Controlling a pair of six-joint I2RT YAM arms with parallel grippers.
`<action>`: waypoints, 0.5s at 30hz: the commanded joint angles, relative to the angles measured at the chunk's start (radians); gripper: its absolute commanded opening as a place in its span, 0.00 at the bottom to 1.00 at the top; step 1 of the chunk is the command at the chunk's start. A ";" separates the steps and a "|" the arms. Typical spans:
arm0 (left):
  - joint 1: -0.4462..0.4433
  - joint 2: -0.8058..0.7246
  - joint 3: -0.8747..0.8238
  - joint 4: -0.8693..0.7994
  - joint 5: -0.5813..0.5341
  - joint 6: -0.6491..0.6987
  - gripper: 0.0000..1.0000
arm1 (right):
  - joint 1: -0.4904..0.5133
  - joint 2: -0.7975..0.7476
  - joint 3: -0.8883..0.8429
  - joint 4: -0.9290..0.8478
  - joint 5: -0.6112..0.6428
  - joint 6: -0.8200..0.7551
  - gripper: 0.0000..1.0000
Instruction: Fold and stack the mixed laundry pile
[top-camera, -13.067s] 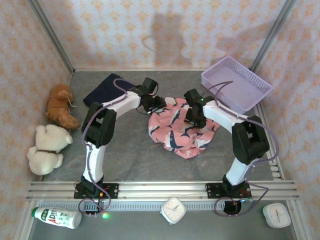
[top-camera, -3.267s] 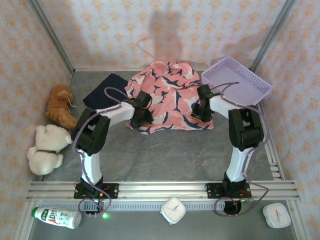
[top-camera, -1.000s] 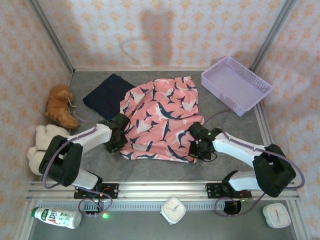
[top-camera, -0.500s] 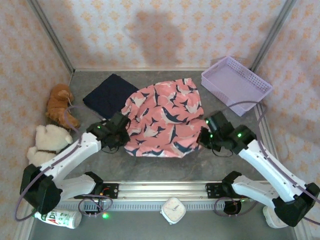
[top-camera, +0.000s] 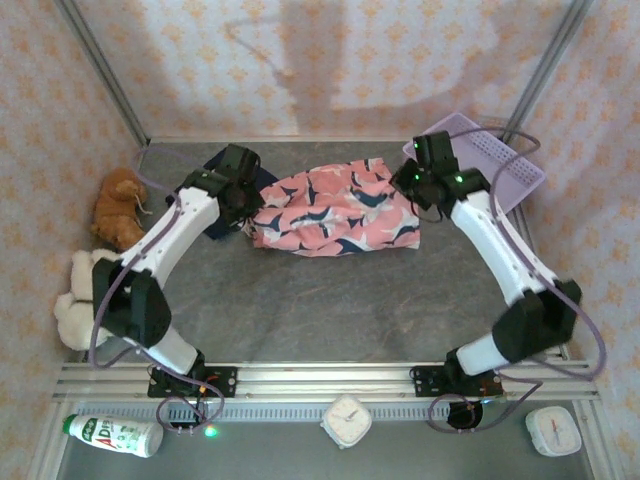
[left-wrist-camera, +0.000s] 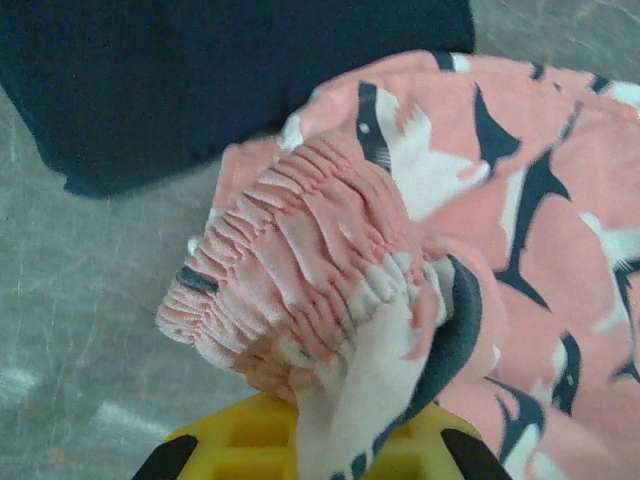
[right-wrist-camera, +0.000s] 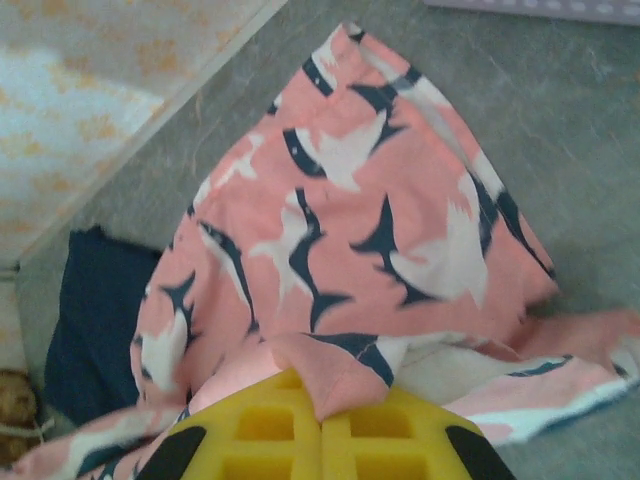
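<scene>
The salmon-pink shark-print garment (top-camera: 335, 215) lies doubled over near the back of the table. My left gripper (top-camera: 246, 192) is shut on its gathered elastic waistband (left-wrist-camera: 300, 260) at the left end. My right gripper (top-camera: 414, 186) is shut on a pinched corner of the same cloth (right-wrist-camera: 340, 230) at the right end. In the wrist views the cloth rises from between the yellow fingers (left-wrist-camera: 230, 450) of my left gripper (left-wrist-camera: 320, 440) and my right gripper (right-wrist-camera: 322, 400). The dark navy garment (top-camera: 214, 226) lies flat beside the pink one, partly under my left arm; it also shows as navy cloth (left-wrist-camera: 200, 80) and a navy patch (right-wrist-camera: 95, 320).
The lavender lattice basket (top-camera: 505, 160) stands at the back right, behind my right arm. A brown plush toy (top-camera: 118, 205) and a cream one (top-camera: 85, 290) lie along the left wall. A bottle (top-camera: 115, 435) and two small clocks (top-camera: 347, 420) (top-camera: 553, 430) sit beyond the front rail.
Both arms have swung from the table's front toward the back, carrying the pink garment's near edge over its far part, so it now lies folded in half.
</scene>
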 joint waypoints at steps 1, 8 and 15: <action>0.051 0.083 0.074 -0.006 -0.007 0.030 0.00 | -0.026 0.174 0.156 0.125 -0.012 -0.012 0.00; 0.144 0.380 0.358 -0.072 0.041 0.037 0.96 | -0.075 0.755 0.823 -0.024 -0.054 -0.064 0.59; 0.125 0.382 0.484 -0.117 0.034 0.095 1.00 | -0.073 0.771 0.928 -0.090 -0.104 -0.115 0.76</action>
